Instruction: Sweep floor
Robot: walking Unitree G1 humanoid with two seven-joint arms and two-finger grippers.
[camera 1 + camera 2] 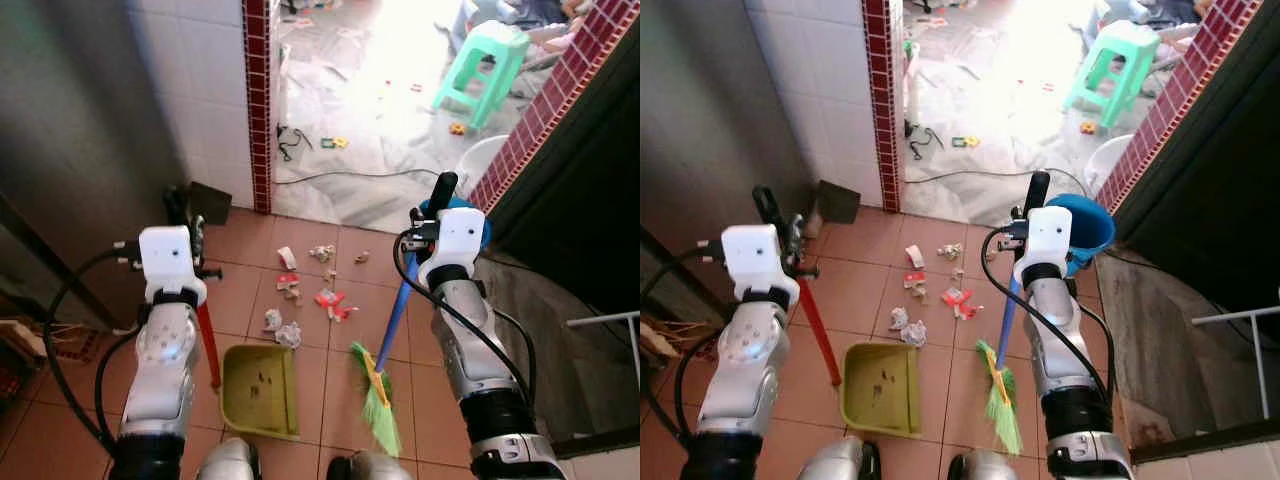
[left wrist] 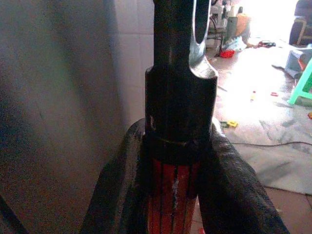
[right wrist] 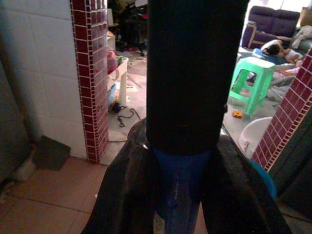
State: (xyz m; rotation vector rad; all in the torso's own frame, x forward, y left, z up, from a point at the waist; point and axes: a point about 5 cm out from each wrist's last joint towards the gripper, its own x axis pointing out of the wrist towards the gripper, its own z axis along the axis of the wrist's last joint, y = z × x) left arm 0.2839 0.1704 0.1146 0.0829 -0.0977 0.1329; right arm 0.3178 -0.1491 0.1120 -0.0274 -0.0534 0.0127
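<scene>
Left gripper (image 2: 178,195) pinches red-handled yellow-green plastic dustpan (image 1: 259,390); right gripper (image 3: 180,190) pinches blue-handled green-bristled broom (image 1: 376,395) beside scattered paper scraps (image 1: 305,297).

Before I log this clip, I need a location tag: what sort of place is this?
Probably a lived-in home, at a tiled doorway into a living room: terracotta floor tiles, a green plastic stool, small toys scattered on the pale floor, and a dark sofa beyond.

Home, tiled floor (image 1: 250,290), sofa (image 3: 273,22), plastic stool (image 1: 482,68)

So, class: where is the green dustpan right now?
In the left eye view the green dustpan lies on the tiled floor between the arms, just before the litter, with the broom head to its right.
</scene>
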